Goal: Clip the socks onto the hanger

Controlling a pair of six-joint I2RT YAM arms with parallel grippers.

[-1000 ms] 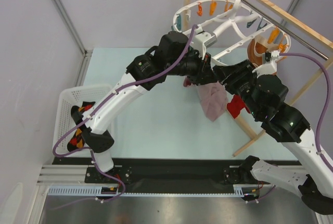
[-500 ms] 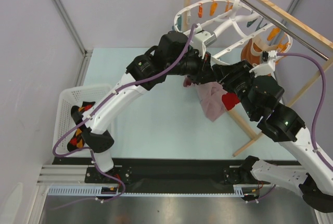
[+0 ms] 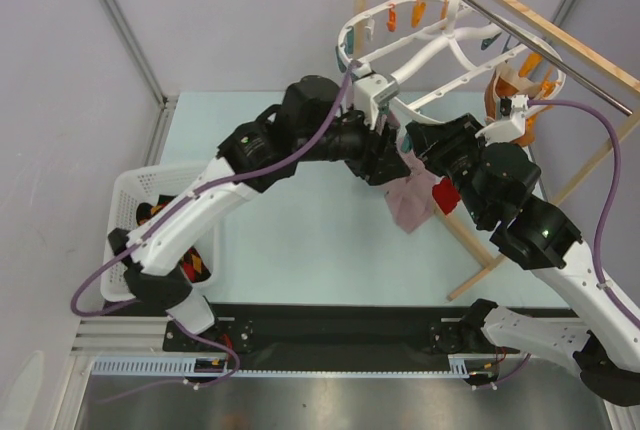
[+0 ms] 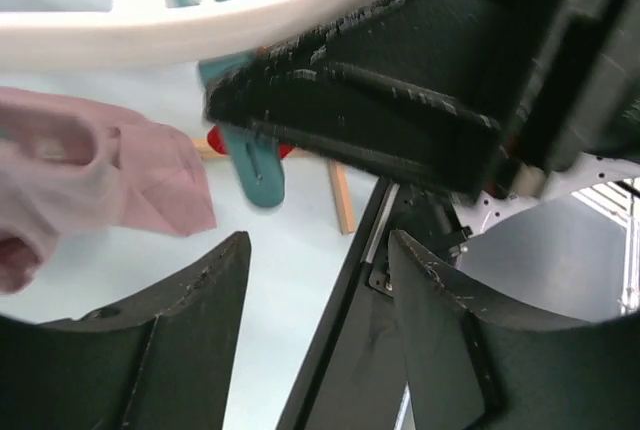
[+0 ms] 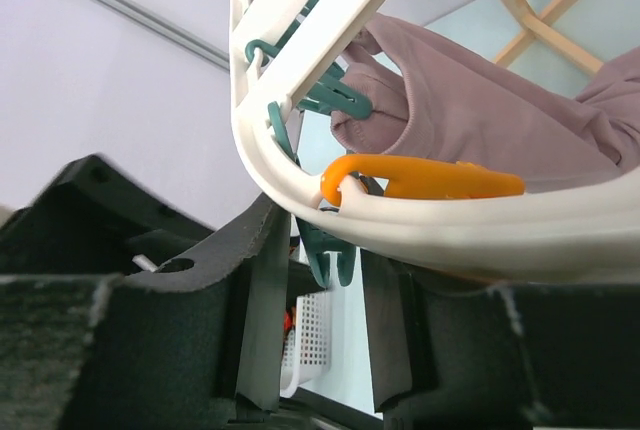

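Note:
The white hanger ring (image 3: 345,42) hangs at the back from a metal rod, with teal and orange clips. My right gripper (image 3: 418,140) is at its near rim. In the right wrist view the right gripper (image 5: 325,280) squeezes a hanging teal clip (image 5: 330,250) under the ring (image 5: 450,230). My left gripper (image 3: 388,153) is just left of it, open and empty (image 4: 318,280), below the ring (image 4: 200,25) and a teal clip (image 4: 255,165). The argyle socks (image 3: 193,264) lie in the basket, mostly hidden by my left arm.
A white basket (image 3: 125,190) stands at the left edge. A mauve-pink cloth (image 3: 410,200) hangs below the ring between the grippers. An orange-brown garment (image 3: 505,85) hangs at the back right. Slanted wooden rack poles (image 3: 480,260) cross the right side. Something red (image 3: 445,195) shows under my right wrist.
My left arm has swung lower and leftward over the basket, and its gripper has opened under the ring. My right gripper has closed at the ring's near rim.

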